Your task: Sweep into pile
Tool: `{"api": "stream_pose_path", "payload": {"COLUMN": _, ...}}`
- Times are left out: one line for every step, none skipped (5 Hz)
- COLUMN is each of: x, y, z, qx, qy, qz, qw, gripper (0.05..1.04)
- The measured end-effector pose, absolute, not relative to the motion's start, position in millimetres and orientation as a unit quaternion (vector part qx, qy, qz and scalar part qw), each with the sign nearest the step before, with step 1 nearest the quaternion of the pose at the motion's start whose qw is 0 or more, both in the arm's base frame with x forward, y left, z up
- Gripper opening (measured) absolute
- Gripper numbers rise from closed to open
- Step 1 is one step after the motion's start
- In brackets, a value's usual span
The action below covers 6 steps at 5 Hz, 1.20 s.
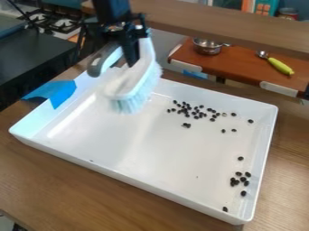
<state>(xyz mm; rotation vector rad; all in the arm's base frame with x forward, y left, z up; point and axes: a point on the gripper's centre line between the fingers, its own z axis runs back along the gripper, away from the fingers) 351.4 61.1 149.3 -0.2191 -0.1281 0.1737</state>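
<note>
At the upper left of the view, the black gripper (128, 38) hangs over the tray's back left part, shut on the handle of a white and grey brush (129, 83). The brush is tilted with its pale bristles downward, above the tray floor. The white tray (138, 173) holds small dark beans. A loose group of beans (196, 113) lies near the back middle, with a few strays to its right. Another small group of beans (240, 179) lies by the right wall, with one bean close to the front right corner.
Blue tape (59, 92) covers the tray's left rim. Behind stand a wooden ledge (223, 25) and a red-brown shelf (241, 65) with a metal pot (208, 46) and a green-handled scoop (280, 66). A dark counter (33, 58) and a stove (57, 20) are at the left.
</note>
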Motion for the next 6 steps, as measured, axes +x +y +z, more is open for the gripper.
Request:
{"api": "stream_pose_path", "payload": {"x": 359.7, "y": 97.3, "z": 124.5, "qx": -0.083, "qy": -0.057, "qz": 0.11, "qw": 0.989, "gripper": 0.496}}
{"api": "stream_pose_path", "payload": {"x": 365.7, "y": 127.4, "z": 117.2, "qx": -0.059, "qy": -0.066, "qz": 0.135, "qw": 0.987, "gripper": 0.496}}
{"api": "stream_pose_path", "payload": {"x": 369.8, "y": 142.6, "z": 105.5, "qx": -0.037, "qy": -0.061, "qz": 0.147, "qw": 0.986, "gripper": 0.496}}
{"api": "stream_pose_path", "payload": {"x": 371.9, "y": 154.5, "z": 98.9, "qx": -0.021, "qy": -0.054, "qz": 0.159, "qw": 0.986, "gripper": 0.496}}
{"api": "stream_pose_path", "payload": {"x": 372.0, "y": 160.8, "z": 90.2, "qx": -0.005, "qy": -0.043, "qz": 0.168, "qw": 0.985, "gripper": 0.496}}
{"api": "stream_pose_path", "payload": {"x": 375.9, "y": 160.7, "z": 74.8, "qx": 0.015, "qy": -0.027, "qz": 0.174, "qw": 0.984, "gripper": 0.496}}
